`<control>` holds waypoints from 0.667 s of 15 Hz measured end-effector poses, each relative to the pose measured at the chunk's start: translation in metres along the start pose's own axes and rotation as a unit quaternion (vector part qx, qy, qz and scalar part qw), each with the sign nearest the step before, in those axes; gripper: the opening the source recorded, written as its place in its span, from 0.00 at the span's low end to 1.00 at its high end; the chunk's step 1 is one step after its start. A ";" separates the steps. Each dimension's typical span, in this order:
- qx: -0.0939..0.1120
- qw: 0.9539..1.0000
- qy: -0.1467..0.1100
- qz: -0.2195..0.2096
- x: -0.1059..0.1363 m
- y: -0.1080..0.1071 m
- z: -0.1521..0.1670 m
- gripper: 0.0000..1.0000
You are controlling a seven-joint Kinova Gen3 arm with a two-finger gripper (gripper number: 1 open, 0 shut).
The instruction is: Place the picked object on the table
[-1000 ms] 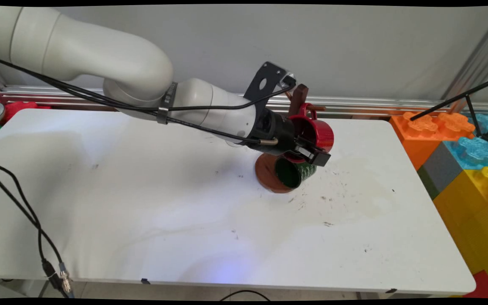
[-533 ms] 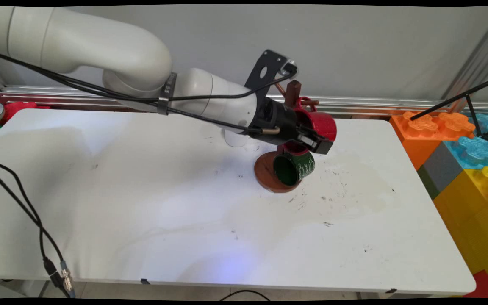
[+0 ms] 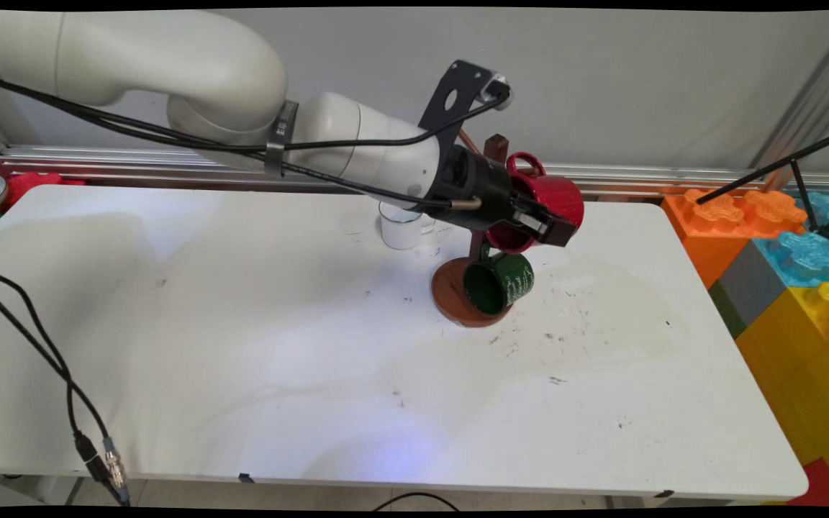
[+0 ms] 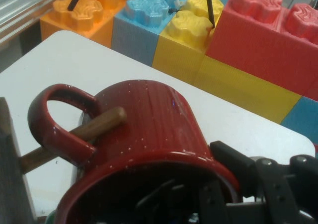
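My gripper [image 3: 542, 227] is shut on the rim of a red mug [image 3: 557, 198], one finger inside it and one outside. The mug lies tilted on its side beside the post of a brown mug tree [image 3: 495, 150]. In the hand view a wooden peg [image 4: 97, 126] passes through the loop of the red mug [image 4: 149, 129] handle [image 4: 52, 129]. My gripper [image 4: 226, 184] grips the rim at the lower right. Lower on the tree hangs a green mug [image 3: 501, 282], above the round brown base [image 3: 449, 296].
A small white cup [image 3: 400, 229] stands on the table just left of the tree, behind my wrist. Big coloured toy blocks [image 3: 781, 252] are stacked past the table's right edge, and the blocks [image 4: 223, 30] fill the top of the hand view. Black cables hang at the left front.
My gripper has lifted the red mug up and a little to the right along the tree's post. The green mug and the base have stayed put.
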 end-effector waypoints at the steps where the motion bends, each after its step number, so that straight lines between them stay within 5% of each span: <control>1: -0.001 1.000 0.000 -0.001 0.001 0.000 -0.002 0.00; 10: -0.019 1.000 0.003 -0.004 0.011 0.011 -0.015 0.00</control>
